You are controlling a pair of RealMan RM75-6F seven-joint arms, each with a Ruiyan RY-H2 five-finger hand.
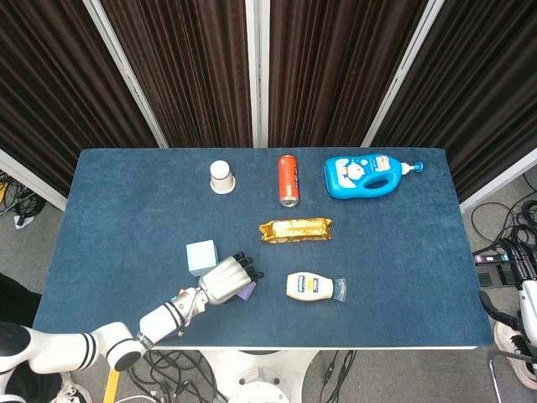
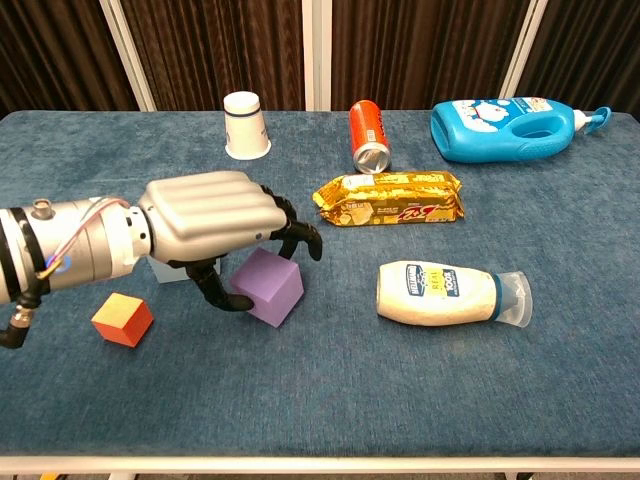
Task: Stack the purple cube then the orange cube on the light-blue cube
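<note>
A blue-covered counter (image 2: 330,400) is seen from the head and chest cameras. The robot's left hand (image 2: 205,225) is reaching in from the eight o'clock edge, palm down, arching over the purple cube (image 2: 270,287). Its dark fingers (image 2: 296,236) are curling down over the cube's top far edge, and the thumb (image 2: 215,289) is pressing the cube's left face, so the hand is gripping the cube between thumb and fingers. The cube is sitting slightly tilted; whether it is lifted off the counter cannot be told. The light-blue cube (image 1: 201,255) is lying just beyond the hand toward eleven o'clock, mostly hidden in the chest view. The orange cube (image 2: 122,319) is resting at about eight o'clock from the purple cube, under the forearm. The right hand is partly showing at the right edge of the head view. Farther off are lying a mayonnaise bottle (image 2: 440,293), a gold biscuit packet (image 2: 390,197), an orange soda can (image 2: 368,134), a white paper cup (image 2: 245,124) and a blue detergent bottle (image 2: 510,128).
</note>
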